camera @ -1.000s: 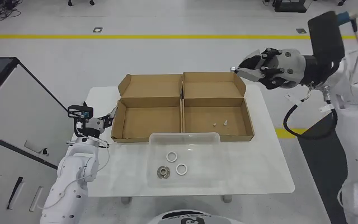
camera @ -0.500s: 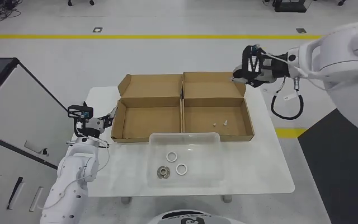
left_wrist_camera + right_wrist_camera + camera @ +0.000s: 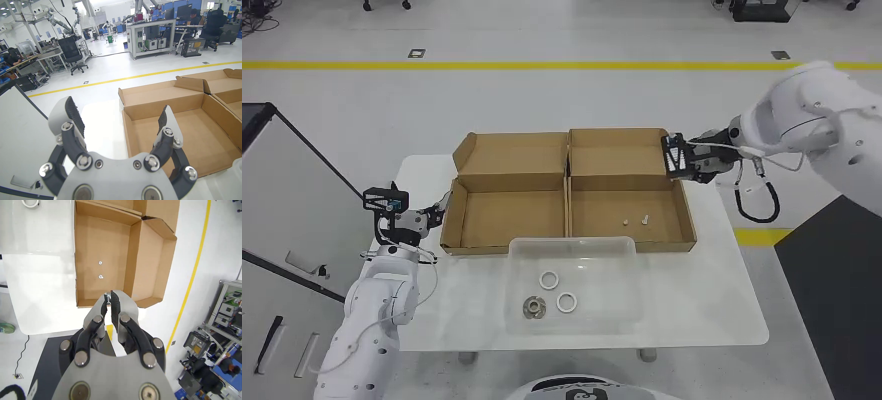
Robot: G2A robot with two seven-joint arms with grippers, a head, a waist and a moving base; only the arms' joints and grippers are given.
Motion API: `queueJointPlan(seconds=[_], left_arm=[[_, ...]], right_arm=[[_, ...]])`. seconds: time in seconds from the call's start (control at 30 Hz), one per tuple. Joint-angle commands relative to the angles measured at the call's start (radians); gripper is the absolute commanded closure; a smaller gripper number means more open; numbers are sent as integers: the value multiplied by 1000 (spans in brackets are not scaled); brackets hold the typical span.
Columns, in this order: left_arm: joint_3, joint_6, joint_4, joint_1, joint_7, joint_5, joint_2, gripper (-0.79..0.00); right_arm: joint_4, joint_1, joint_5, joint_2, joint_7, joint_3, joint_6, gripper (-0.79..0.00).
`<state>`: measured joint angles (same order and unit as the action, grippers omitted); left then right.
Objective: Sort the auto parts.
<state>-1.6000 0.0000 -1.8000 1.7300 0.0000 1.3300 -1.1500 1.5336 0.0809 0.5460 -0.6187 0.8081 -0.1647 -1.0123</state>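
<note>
- Gripping a screw (image 3: 108,298), your right gripper (image 3: 109,295) hangs by the cardboard box (image 3: 113,241) rim.
- Move inward above its floor before releasing.
- Your left gripper (image 3: 119,113) rests open.

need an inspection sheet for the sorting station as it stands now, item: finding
surface: white table, no damage visible.
job's things: two loose screws lie in the right box; the left box stands beside it; two white rings and a round metal part lie in the clear bin.
clutter: nothing seen.
grippers: left pincer open, by the left box's outer wall; right pincer shut on a held screw, at the right box's far outer corner.
cables: black cable loops off the right arm.
surroundings: yellow floor line; white panel beside the table.
</note>
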Motion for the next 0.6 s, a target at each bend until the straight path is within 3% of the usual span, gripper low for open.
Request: queueJointPlan(seconds=[0.0, 0.33, 0.57], left_arm=[[0, 0, 0, 0, 0, 0, 0, -785], [0, 0, 0, 0, 0, 0, 0, -785], [0, 0, 0, 0, 0, 0, 0, -785]], right_arm=[[-6, 10, 12, -11, 0, -5, 0, 0], [-64, 35, 34, -91, 11, -5, 11, 0], [-68, 34, 30, -93, 12, -5, 12, 0]])
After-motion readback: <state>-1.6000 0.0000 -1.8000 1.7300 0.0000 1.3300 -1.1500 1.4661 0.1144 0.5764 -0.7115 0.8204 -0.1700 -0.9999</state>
